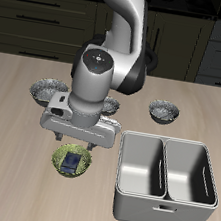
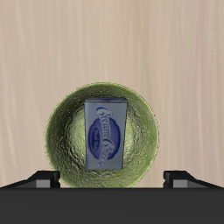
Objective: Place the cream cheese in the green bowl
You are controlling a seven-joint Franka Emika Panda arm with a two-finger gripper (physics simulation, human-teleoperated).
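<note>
The cream cheese (image 1: 70, 164), a small dark blue box with a lighter label, lies flat inside the green bowl (image 1: 86, 165) near the table's front edge. In the wrist view the box (image 2: 108, 133) rests in the middle of the bowl's speckled yellow-green inside (image 2: 66, 131). My gripper (image 1: 76, 145) hangs straight above the bowl, a little clear of it. Its fingers (image 2: 45, 180) stand wide apart on either side of the bowl, open and empty, and touch neither the box nor the bowl.
Three grey metallic bowls stand farther back: one (image 1: 45, 92) beside my arm, one (image 1: 165, 112) on the other side, one (image 1: 109, 106) partly hidden behind the arm. A grey two-compartment bin (image 1: 165, 180) stands beside the green bowl.
</note>
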